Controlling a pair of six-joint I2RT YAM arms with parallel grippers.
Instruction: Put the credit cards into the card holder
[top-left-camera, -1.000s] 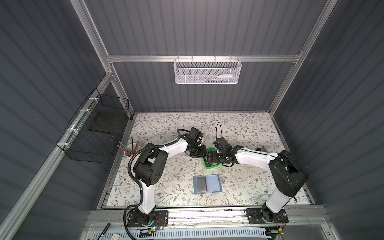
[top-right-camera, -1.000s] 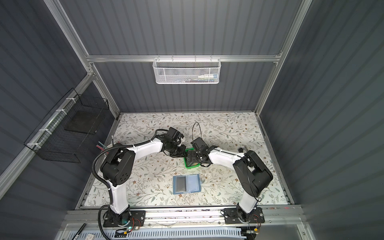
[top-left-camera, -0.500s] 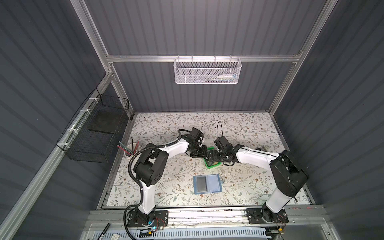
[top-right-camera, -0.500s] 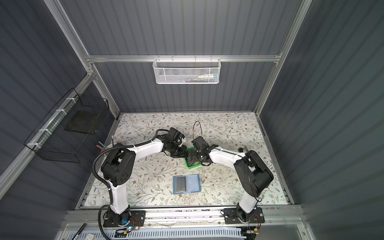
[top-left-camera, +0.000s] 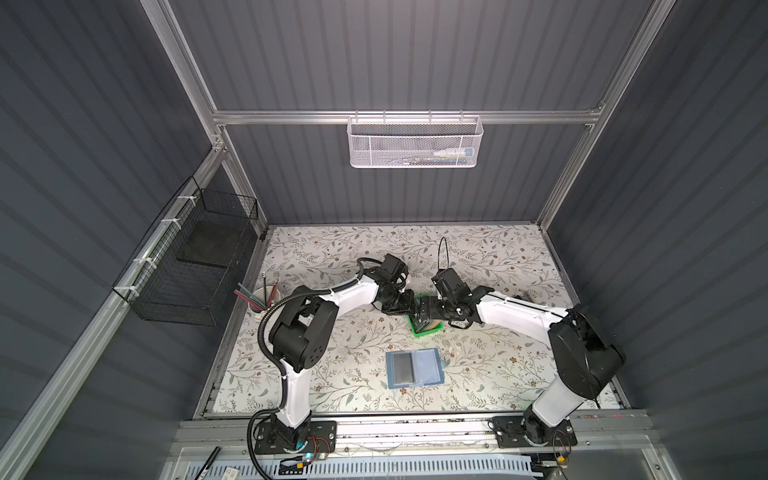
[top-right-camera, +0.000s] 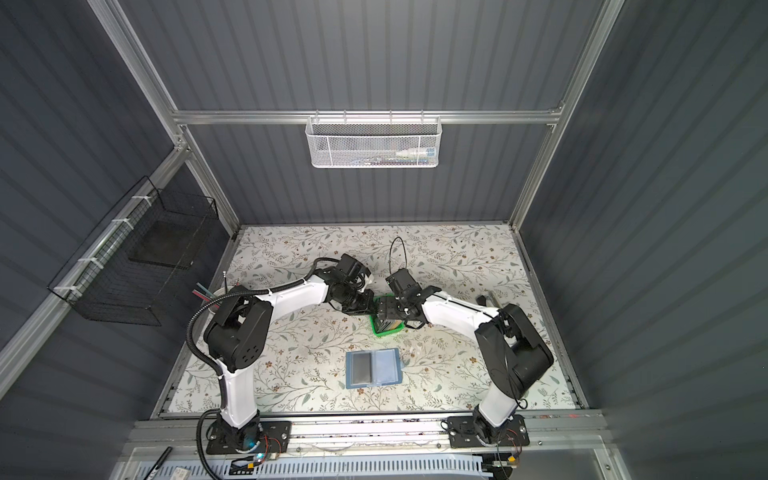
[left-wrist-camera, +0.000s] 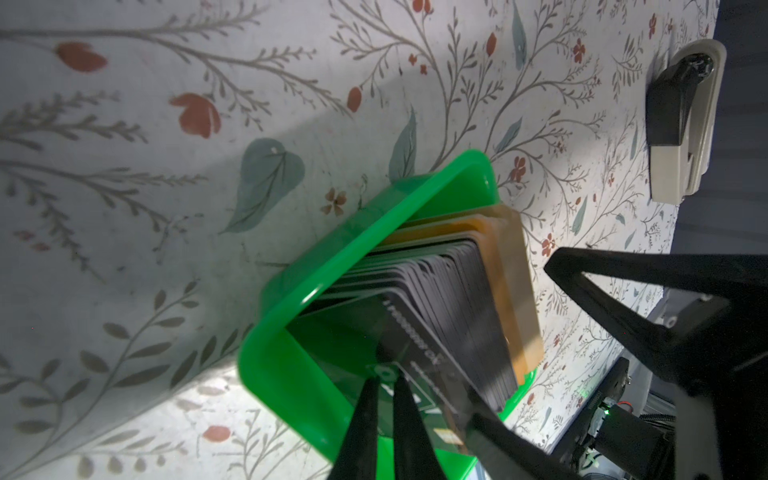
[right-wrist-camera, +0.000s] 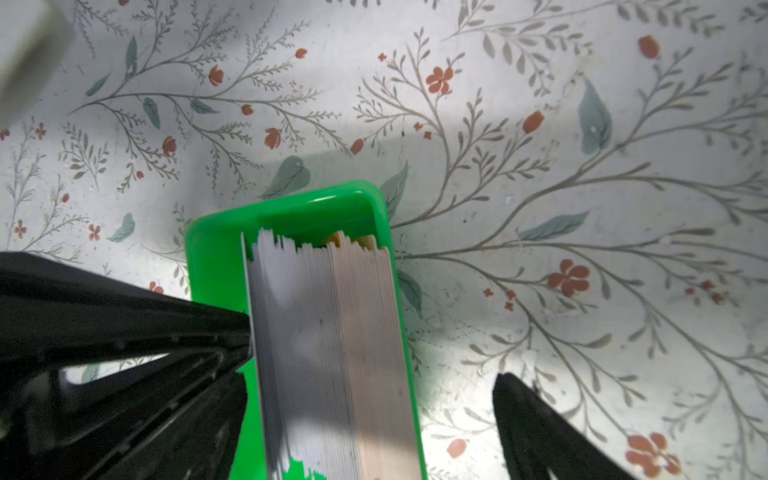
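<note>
A floral-patterned table (top-left-camera: 332, 253) fills the floor of a grey-walled cell, with both arms mounted along its front edge.

The credit cards (left-wrist-camera: 457, 291) stand on edge, tightly packed, in a small green tray (left-wrist-camera: 291, 374) about the middle of the table. They run from dark and grey cards to tan ones on the far side of the stack. The front dark card (left-wrist-camera: 415, 345), printed with white marks, leans out from the rest. The left tool (left-wrist-camera: 384, 376) has its jaws almost together on that card's edge, and it looks like a thin pinch near a corner. The right tool (right-wrist-camera: 374, 353) is spread wide astride the stack. One finger rests against the stack's side and the other is well clear over bare table. It grips nothing.

The card holder (top-left-camera: 413, 368) lies open and flat between the tray and the front edge. One half shows a dark grey rectangle, probably a card already pocketed, and the other half looks empty.

Risks from here:
- A corner pinch may let the card swivel or slip free as it is lifted.
- The packed neighbours could ride up with it.
- The light tray might tip or skid if the right tool does not brace it.
- The two tools sit very close together, so a careless withdrawal could knock them against each other.
</note>
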